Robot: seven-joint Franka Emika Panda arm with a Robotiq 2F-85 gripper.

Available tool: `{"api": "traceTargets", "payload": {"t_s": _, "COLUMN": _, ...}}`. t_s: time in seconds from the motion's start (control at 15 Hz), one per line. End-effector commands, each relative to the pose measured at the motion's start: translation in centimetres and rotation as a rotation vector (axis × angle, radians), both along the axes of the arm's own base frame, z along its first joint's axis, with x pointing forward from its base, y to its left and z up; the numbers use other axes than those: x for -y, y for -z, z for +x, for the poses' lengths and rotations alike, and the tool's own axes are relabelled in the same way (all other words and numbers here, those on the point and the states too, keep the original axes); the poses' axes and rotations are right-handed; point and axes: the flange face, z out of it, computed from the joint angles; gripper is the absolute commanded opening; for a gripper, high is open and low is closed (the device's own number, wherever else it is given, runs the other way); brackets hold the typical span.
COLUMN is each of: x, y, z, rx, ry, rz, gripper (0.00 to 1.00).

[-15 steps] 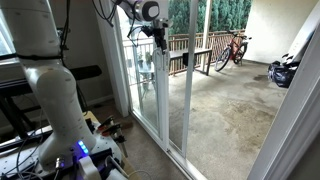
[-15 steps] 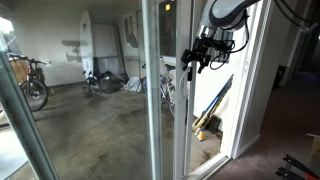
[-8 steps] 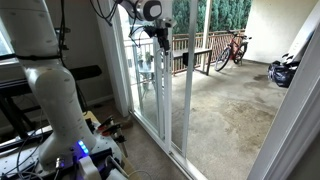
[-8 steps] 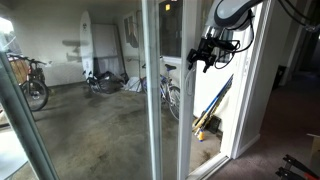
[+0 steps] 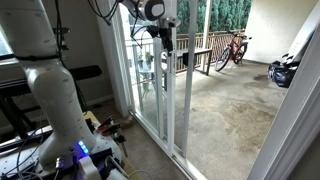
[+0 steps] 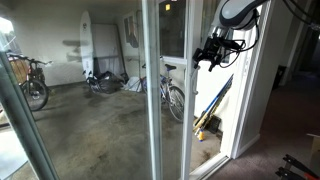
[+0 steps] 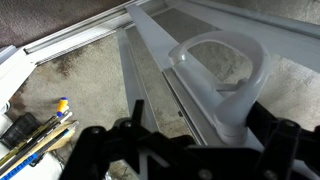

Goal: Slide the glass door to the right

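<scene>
The glass door shows in both exterior views, its slim white edge stile [image 5: 187, 95] [image 6: 189, 120] standing upright. My gripper [image 5: 166, 38] [image 6: 207, 55] is high up at the stile. In the wrist view the gripper [image 7: 195, 140] is open around the door's white loop handle [image 7: 235, 115]. The handle's stem rests against the right finger [image 7: 272, 135], and the left finger [image 7: 125, 140] stands apart from it. The door's white frame [image 7: 150, 45] runs away below the handle.
The robot's white base [image 5: 60, 100] stands on a table top beside the door. Clamps are fixed at the edge of the table. Outside are a concrete patio, a railing [image 5: 195, 55] and a bicycle [image 5: 232, 48].
My gripper has moved to the right along with the handle, and the door's edge stile has slid to the right with it.
</scene>
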Motion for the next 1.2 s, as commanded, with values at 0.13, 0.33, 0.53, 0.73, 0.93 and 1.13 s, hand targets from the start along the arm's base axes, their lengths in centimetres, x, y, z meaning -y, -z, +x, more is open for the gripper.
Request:
{"api": "traceTargets", "payload": {"t_s": 0.13, "x": 7.1, "y": 0.7, "z": -4.5, "rx": -0.045, "ry": 0.008, "rz": -0.006, "gripper": 1.0}}
{"api": "traceTargets", "payload": {"t_s": 0.33, "x": 8.3, "y": 0.8, "z": -4.9, "rx": -0.044, "ry": 0.01, "rz": -0.007, "gripper": 1.0}}
{"api": "traceTargets", "payload": {"t_s": 0.53, "x": 5.8, "y": -0.6, "z": -1.4, "rx": 0.018, "ry": 0.042, "rz": 0.002, "gripper": 1.0}}
{"api": "traceTargets", "payload": {"t_s": 0.73, "x": 6.0, "y": -0.7, "z": -1.4, "rx": 0.021, "ry": 0.043, "rz": 0.001, "gripper": 1.0}}
{"api": "traceTargets", "payload": {"t_s": 0.93, "x": 5.8, "y": -0.5, "z": -1.4, "rx": 0.018, "ry": 0.039, "rz": 0.001, "gripper": 1.0}}
{"api": "traceTargets", "payload": {"t_s": 1.13, "x": 5.8, "y": -0.5, "z": -1.3, "rx": 0.017, "ry": 0.038, "rz": 0.001, "gripper": 1.0}}
